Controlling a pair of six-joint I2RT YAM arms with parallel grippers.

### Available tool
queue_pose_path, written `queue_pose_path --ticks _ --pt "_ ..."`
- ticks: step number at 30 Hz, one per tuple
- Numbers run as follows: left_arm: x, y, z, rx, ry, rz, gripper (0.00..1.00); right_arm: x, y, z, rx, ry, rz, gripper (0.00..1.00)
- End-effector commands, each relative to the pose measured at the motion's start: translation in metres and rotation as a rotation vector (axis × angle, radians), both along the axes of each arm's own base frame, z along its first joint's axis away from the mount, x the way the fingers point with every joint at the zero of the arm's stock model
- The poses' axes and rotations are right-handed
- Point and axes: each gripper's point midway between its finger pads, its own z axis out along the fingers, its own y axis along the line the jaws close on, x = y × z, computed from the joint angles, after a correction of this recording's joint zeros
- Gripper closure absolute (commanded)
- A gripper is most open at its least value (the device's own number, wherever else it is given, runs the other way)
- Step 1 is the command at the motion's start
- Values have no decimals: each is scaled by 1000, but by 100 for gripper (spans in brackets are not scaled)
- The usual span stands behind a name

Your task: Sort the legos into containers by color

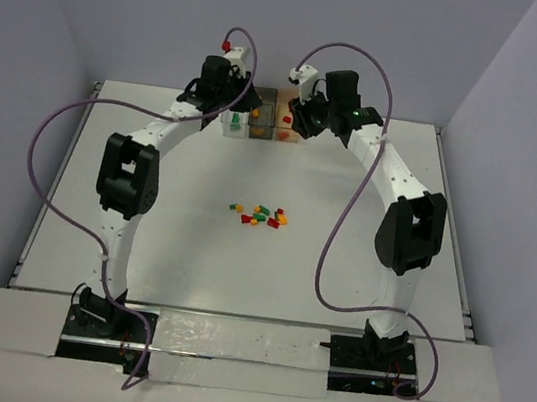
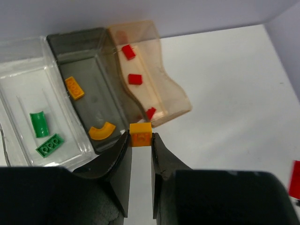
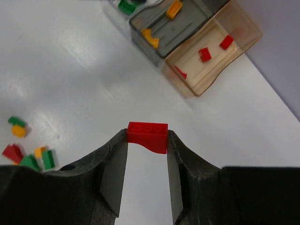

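Clerk: While the loose legos (image 1: 259,216) are lying heaped mid-table, nearest the bases, what are the claws carrying?

Checker: Item one: the left gripper (image 2: 140,143) is clamping an orange brick (image 2: 140,133) at its fingertips, by the boxes' near wall. Item two: the right gripper (image 3: 147,146) is pinching a red brick (image 3: 147,136) by its two ends, short of the boxes.

Clerk: Handling?

Checker: I am judging them light, rigid and smooth-sided, probably slipping if pinched off-centre, so flat opposite faces are serving best.

Clerk: Beyond?

Checker: Touching in a row: the clear box (image 2: 18,89) is holding green pieces (image 2: 39,123), the smoky grey box (image 2: 96,93) orange pieces (image 2: 74,87), and the orange-tinted box (image 2: 159,89) red pieces (image 2: 135,79).
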Motion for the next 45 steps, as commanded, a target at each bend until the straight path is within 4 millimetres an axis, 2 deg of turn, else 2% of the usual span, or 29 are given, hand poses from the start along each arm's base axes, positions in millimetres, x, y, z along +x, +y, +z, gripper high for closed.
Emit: queue_pose_path --ticks 1,4,9,10,11,13,15,17,24,26,27,29,31,32,34,36,37,38,39,40,41,43,45 --pt "31 -1 -2 47 -64 59 93 48 6 24 140 -82 -114 100" --pt "45 -5 -2 48 -103 56 88 68 5 30 182 -109 -154 100" --pt "52 -12 -20 60 -90 20 79 89 2 36 235 -155 -209 100" --pt "53 -11 -23 66 -89 28 74 93 2 37 246 -159 -216 100" --pt "54 -10 -23 68 -91 33 60 97 3 41 258 -170 -223 100" --pt "54 -6 -24 70 -90 47 43 105 6 34 271 -163 -233 100" --pt "55 -1 -20 68 -94 60 31 112 9 31 293 -160 -243 100" --pt "57 4 -13 63 -102 70 23 116 12 30 312 -163 -249 100" --pt "56 30 43 12 -163 100 19 132 18 9 347 -151 -279 99" --pt "49 37 61 4 -186 97 18 137 19 5 357 -153 -294 97" --pt "44 42 66 7 -188 100 14 139 23 0 359 -150 -291 97" --pt "33 50 88 1 -214 92 7 143 28 -9 359 -143 -289 94" --pt "23 56 95 4 -215 83 5 146 31 -17 356 -140 -297 90" --pt "18 59 89 19 -195 74 5 146 33 -20 355 -139 -299 87" --pt "8 63 99 20 -199 65 5 148 32 -27 353 -128 -308 79" --pt "-2 67 98 37 -186 48 4 149 30 -31 349 -125 -324 56" --pt "-5 67 91 41 -167 39 4 149 30 -32 349 -123 -327 53" --pt "-10 69 96 44 -170 32 3 149 29 -30 349 -124 -329 43" --pt "-18 70 97 57 -171 18 3 149 28 -28 352 -123 -333 33" --pt "-22 70 91 64 -157 8 3 149 28 -28 354 -123 -335 30" --pt "-29 72 93 69 -159 -1 3 148 29 -23 358 -125 -333 25" --pt "-42 72 96 75 -165 -28 3 146 29 -13 371 -130 -334 11" --pt "-63 75 89 83 -144 -54 3 140 30 2 385 -130 -326 0"
